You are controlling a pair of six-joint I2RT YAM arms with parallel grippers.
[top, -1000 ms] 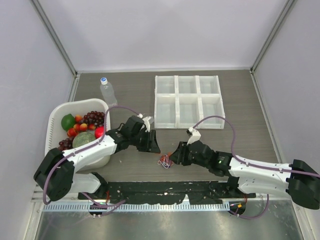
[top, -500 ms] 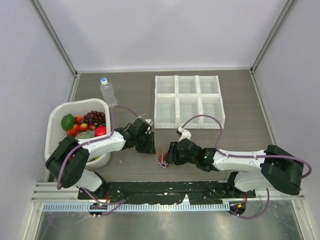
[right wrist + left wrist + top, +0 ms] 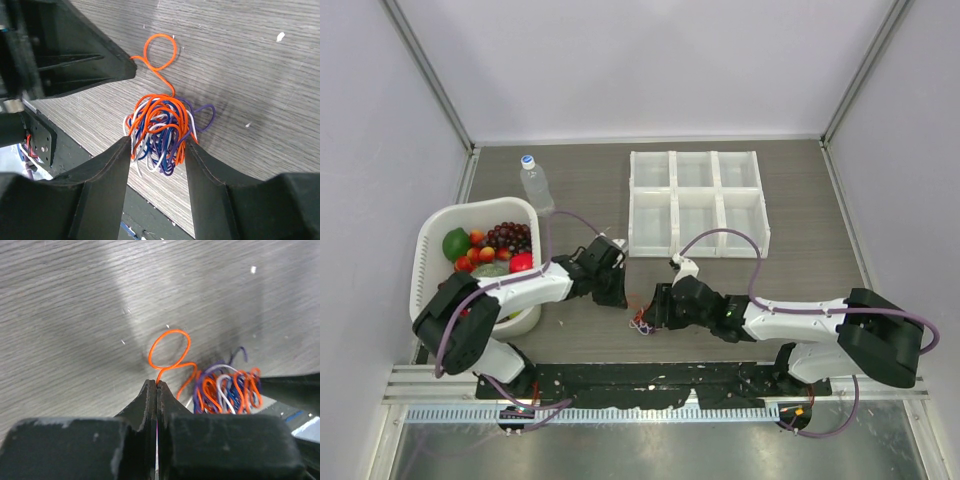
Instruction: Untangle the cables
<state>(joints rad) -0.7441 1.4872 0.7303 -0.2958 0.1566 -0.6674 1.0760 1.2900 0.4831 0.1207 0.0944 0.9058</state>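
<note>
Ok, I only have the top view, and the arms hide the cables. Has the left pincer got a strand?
Observer: Yes. The left pincer is shut on one orange cable, which curls into a loop just beyond it.
Operator: And the right one?
Observer: The right pincer is open, straddling the tangle.
Operator: Is that orange strand free of the tangle?
Observer: No. From the loop it runs on into the orange, blue and white tangle.
</note>
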